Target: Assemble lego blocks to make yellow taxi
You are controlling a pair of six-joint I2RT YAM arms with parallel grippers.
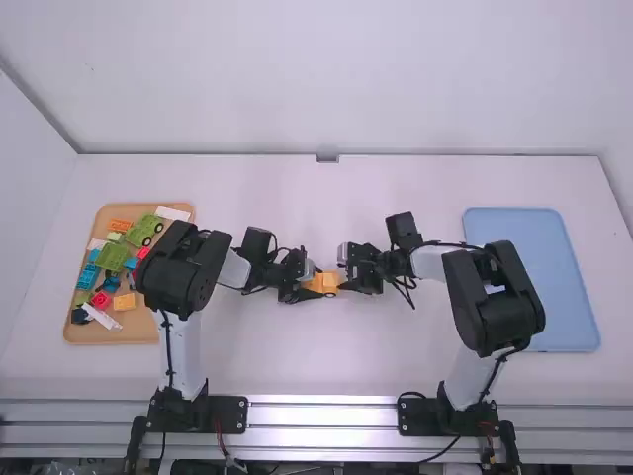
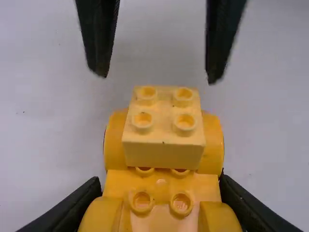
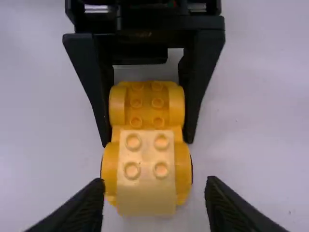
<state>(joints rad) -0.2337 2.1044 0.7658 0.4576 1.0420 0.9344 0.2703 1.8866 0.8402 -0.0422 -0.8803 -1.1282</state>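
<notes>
Near the table's middle, the left gripper [image 1: 303, 287] holds the yellow car base [image 1: 323, 283], and the right gripper [image 1: 348, 281] stands at its other end. In the left wrist view, my left gripper [image 2: 163, 205] is closed on both sides of the yellow base [image 2: 161, 186]; a paler yellow two-by-two block [image 2: 163, 128] sits across the base's far end, between the fenders. The right wrist view has that pale block [image 3: 147, 169] nearest my right gripper [image 3: 153, 208], whose fingers are spread apart, one to each side, not touching it.
At the left, an orange-brown tray [image 1: 138, 334] carries green, red, blue, white, orange and yellow blocks, with green wheeled bases among them. A blue tray [image 1: 534, 287] lies at the right, partly behind the right arm.
</notes>
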